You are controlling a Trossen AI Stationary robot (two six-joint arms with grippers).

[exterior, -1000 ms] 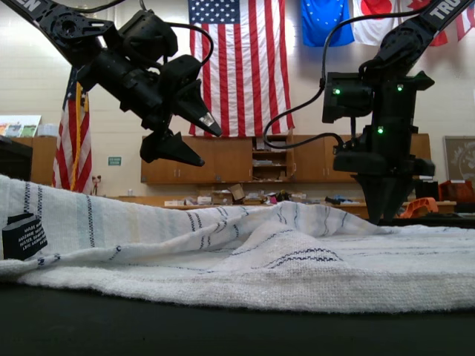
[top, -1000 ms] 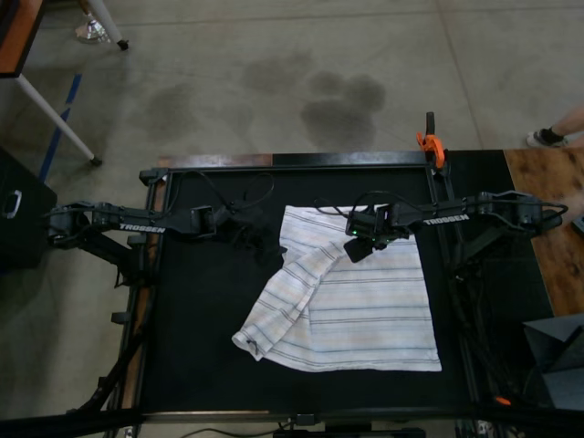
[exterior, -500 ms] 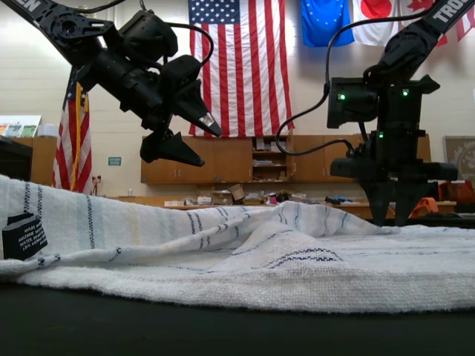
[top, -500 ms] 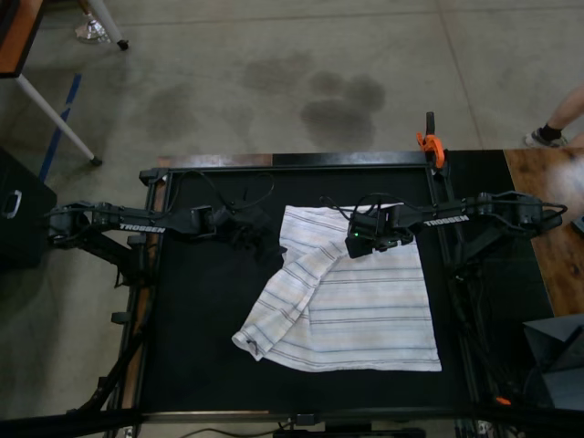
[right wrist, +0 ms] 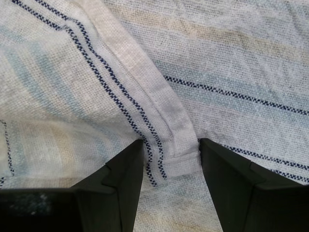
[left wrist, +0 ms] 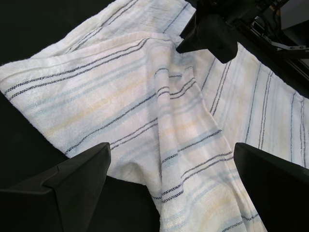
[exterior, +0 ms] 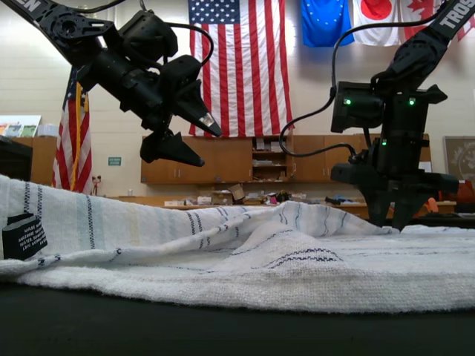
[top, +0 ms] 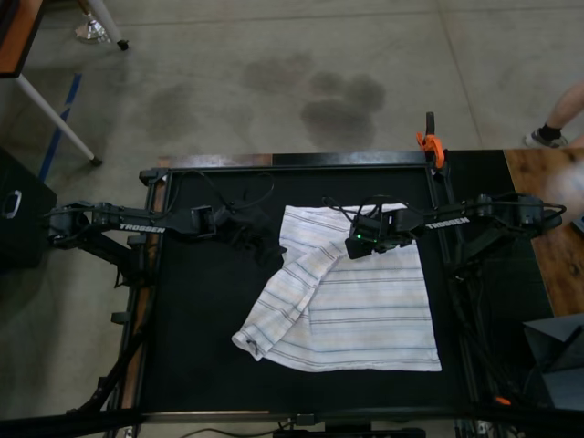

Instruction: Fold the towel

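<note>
While the towel [top: 351,297] lies part-folded on the black worktop [top: 196,338], its hemmed edge is straddled by the right gripper [right wrist: 169,166], jaws apart, at twelve o'clock of the cloth; the left gripper [left wrist: 169,181] hangs open at ten o'clock, farther off.

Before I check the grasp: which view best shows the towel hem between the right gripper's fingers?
The right wrist view: the towel hem lies between both open fingers. The top and exterior views hide it; the left wrist view shows only folds.
</note>
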